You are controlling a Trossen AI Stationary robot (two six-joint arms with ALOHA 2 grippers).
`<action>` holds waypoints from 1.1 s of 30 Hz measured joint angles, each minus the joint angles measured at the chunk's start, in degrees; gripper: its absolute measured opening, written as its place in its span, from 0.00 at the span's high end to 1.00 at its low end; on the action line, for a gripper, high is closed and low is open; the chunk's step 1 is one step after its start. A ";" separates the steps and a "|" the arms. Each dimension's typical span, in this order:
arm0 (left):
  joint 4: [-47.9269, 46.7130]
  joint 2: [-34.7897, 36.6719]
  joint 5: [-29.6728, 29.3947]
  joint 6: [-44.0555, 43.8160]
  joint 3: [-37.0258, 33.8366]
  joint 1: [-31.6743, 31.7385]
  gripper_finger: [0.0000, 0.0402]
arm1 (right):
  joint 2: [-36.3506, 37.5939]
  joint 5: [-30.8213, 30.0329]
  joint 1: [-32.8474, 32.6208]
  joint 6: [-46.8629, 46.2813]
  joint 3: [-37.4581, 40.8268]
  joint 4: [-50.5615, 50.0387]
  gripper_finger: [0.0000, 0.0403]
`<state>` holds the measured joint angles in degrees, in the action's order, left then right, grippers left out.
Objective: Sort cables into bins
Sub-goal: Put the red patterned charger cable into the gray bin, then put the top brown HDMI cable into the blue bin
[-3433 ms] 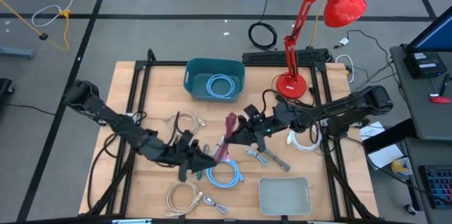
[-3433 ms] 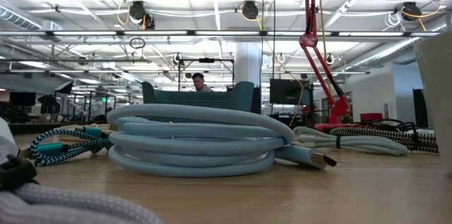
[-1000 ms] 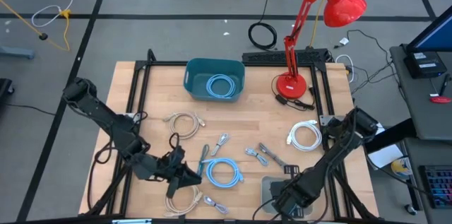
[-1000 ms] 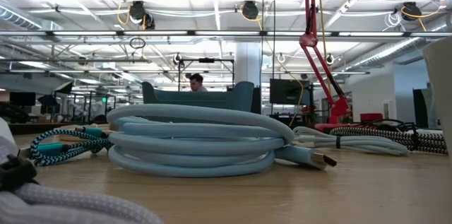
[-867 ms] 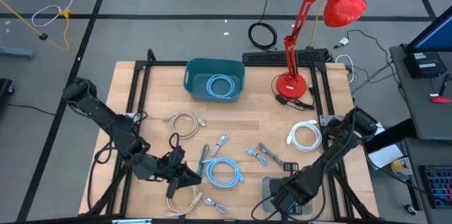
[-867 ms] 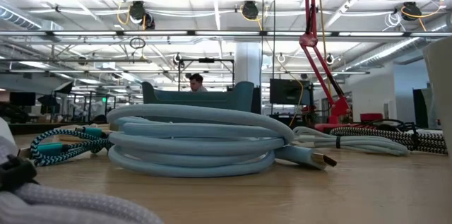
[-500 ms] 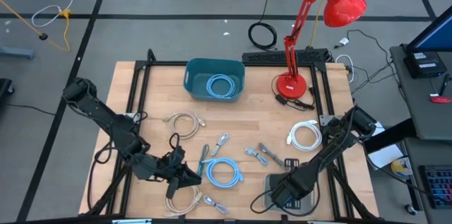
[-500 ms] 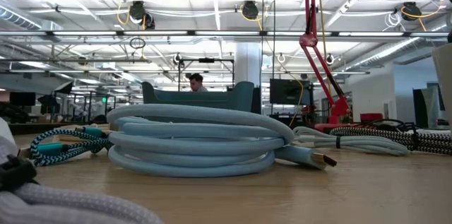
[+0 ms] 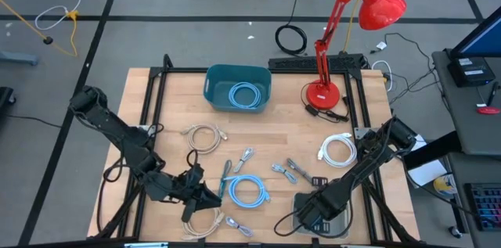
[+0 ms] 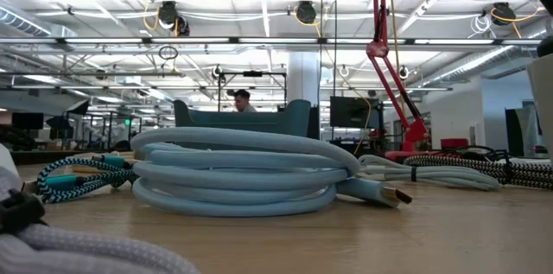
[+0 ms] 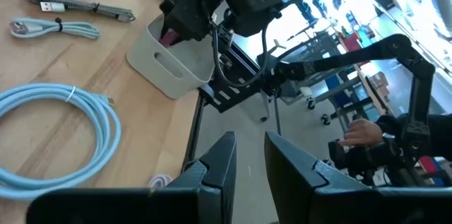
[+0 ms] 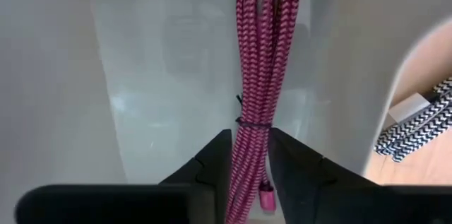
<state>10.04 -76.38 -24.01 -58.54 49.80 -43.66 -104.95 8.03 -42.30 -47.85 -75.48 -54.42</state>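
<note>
While arm hides grey tray (image 9: 342, 215) | right end effector (image 12: 248, 155) straddles maroon cable (image 12: 263, 61), fingers parted | left end effector (image 11: 248, 155) spread

Bench (image 9: 282, 134): pale wood, matt. Grey tray (image 12: 141, 97): smooth plastic, slight sheen. Maroon cable (image 12: 265, 61): braided cloth sheath. Light blue cable (image 10: 233, 175): smooth, matt rubbery jacket.
</note>
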 joint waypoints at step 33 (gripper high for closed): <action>9.71 0.00 -9.22 6.55 -0.02 5.46 0.81 | 30.25 -35.01 4.51 27.29 0.00 55.88 0.73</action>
<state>19.75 -76.38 -33.23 -51.99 49.78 -38.20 -74.69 -26.98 -37.79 -20.56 -75.48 1.45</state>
